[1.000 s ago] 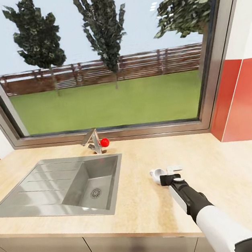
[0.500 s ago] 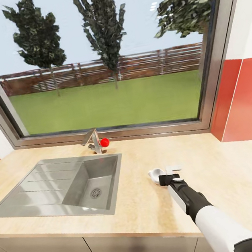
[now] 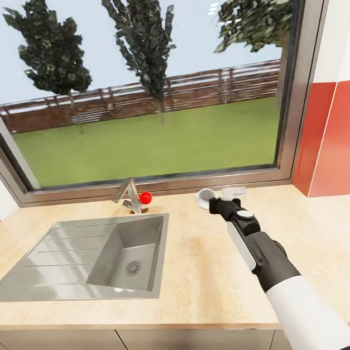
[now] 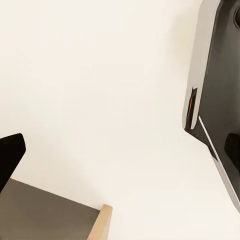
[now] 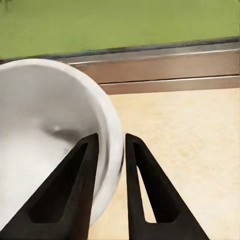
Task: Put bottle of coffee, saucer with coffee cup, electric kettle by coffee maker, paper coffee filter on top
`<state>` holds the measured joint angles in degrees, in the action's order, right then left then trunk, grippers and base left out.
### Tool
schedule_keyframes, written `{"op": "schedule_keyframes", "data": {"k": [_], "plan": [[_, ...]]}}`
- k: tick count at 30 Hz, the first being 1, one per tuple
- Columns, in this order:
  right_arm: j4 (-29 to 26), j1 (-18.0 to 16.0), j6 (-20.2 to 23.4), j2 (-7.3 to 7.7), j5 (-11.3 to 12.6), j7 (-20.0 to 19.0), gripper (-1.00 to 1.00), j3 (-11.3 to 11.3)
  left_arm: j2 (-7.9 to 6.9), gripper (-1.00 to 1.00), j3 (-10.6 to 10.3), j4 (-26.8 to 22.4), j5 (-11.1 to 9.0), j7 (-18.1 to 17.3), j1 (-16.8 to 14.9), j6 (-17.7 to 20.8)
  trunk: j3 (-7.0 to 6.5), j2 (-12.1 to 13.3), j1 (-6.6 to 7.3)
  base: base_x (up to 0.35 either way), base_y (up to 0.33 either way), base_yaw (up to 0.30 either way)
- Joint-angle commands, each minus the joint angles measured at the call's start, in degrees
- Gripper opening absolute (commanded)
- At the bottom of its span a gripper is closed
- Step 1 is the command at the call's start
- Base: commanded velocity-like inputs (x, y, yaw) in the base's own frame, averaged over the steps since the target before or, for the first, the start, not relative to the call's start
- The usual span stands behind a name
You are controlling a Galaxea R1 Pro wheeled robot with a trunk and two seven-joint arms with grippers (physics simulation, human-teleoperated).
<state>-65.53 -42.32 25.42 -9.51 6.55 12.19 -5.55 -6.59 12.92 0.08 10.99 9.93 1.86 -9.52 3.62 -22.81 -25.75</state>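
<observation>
- White and round, the coffee cup sits just right of centre in the head view, pinched at its rim by my right hand (image 3: 220, 200).
- In the right wrist view the two dark fingers (image 5: 75, 185) of that hand (image 5: 109, 150) stand close together with the wall of the cup (image 5: 45, 140) clamped between them, one finger inside the cup and one outside it.
- I see the cup tilted rather than standing upright, above the worktop (image 3: 332, 240), near the window sill at the back.
- My right arm (image 3: 269, 267) runs from the lower right of the head view up toward the centre, white at the forearm and black toward the wrist.
- The steel sink (image 3: 81, 260) lies at the left of the head view, set into the light wood-grain worktop, with its tap (image 3: 128, 196) and a red knob (image 3: 145, 198) behind it; both are well apart from the cup.
- Red backsplash (image 3: 339, 143) shows at the right edge of the head view.
- My left wrist view gives a pale surface, a dark panel at one side and a black shape at the edge; I cannot tell from it whether my left hand's fingers are apart or together.
</observation>
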Motion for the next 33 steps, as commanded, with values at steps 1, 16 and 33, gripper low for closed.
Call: {"op": "schedule_keyframes", "data": {"k": [1, 16, 33], "plan": [[-0.54, -0.05, 0.71, -0.08, 0.65, 0.47, -1.00, -0.17, 0.00, 1.00, 0.44, -0.05, 0.61, 0.18, -0.02, -0.18, 0.12, -0.11, -0.04, 0.000, 0.000, 0.000], [-2.36, 0.20, 12.75, -0.39, 0.66, 0.51, -1.00, -3.22, 0.09, 1.00, 0.96, -0.79, 0.52, 0.25, -0.02, -0.15, 0.12, -0.11, -0.04, 0.000, 0.000, 0.000], [-2.11, 0.22, 14.22, -0.42, 0.67, 0.47, -1.00, -3.24, 0.20, 1.00, 0.96, -0.87, 0.52, 0.18, -0.02, -0.09, 0.12, -0.11, -0.04, -0.087, 0.095, 0.112]]}}
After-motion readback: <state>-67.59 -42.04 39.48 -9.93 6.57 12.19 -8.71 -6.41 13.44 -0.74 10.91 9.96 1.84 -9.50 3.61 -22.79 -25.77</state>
